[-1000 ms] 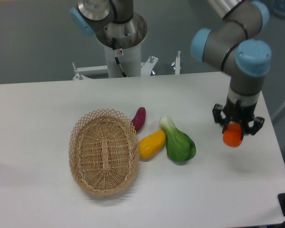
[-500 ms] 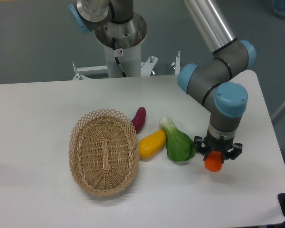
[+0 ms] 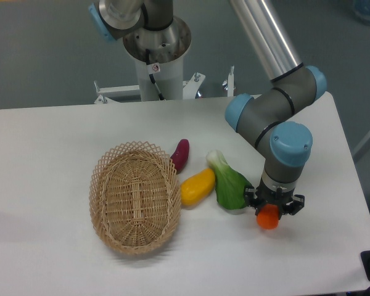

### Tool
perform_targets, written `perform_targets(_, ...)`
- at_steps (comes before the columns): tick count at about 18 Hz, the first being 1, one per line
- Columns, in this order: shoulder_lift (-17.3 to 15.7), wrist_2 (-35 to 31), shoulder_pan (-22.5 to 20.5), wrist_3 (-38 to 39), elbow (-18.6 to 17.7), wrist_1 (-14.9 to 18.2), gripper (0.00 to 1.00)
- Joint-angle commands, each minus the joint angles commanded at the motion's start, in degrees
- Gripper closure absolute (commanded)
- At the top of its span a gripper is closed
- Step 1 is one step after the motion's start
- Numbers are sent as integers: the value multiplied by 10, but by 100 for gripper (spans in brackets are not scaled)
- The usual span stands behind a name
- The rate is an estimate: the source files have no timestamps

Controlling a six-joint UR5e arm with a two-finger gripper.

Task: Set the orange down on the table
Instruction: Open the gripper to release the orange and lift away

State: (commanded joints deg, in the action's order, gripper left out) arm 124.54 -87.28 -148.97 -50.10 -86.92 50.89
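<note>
Pinched between the black fingers of the gripper [image 3: 269, 212] is the orange [image 3: 267, 217], its lower half showing below the fingertips, and the claw points straight down over the right part of the table [image 3: 49, 154], nearer the front edge than the back. Whether the fruit touches the white top or hangs just above it cannot be told from this view. Just to the left of the claw lies a green vegetable [image 3: 230, 185] with a pale stem end turned toward the back edge; its dark end sits close beside the left finger, contact unclear. A yellow fruit [image 3: 197, 187] lies against the vegetable's left side, and a small purple piece [image 3: 180, 154] lies behind it, toward the back edge. An oval wicker basket [image 3: 134, 197] stands left of these, around the middle of the bench, its rim touching or nearly touching the yellow fruit.
</note>
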Motion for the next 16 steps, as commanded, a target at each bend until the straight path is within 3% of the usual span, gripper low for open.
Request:
perform_targets(1,-1,0,0,-1,0,0,28)
perform_targets(2,-1,0,0,-3,1,-3,10)
perform_targets(4,-1,-2,0,-3,0,-5,0)
perform_targets(8,-11,-2,-1,-1,2,-5,0)
perform_targets(10,-34,-2,-1,-4,-1,-4,0)
perform_targets(16,-46,-4,-3,-5,13,-4,0)
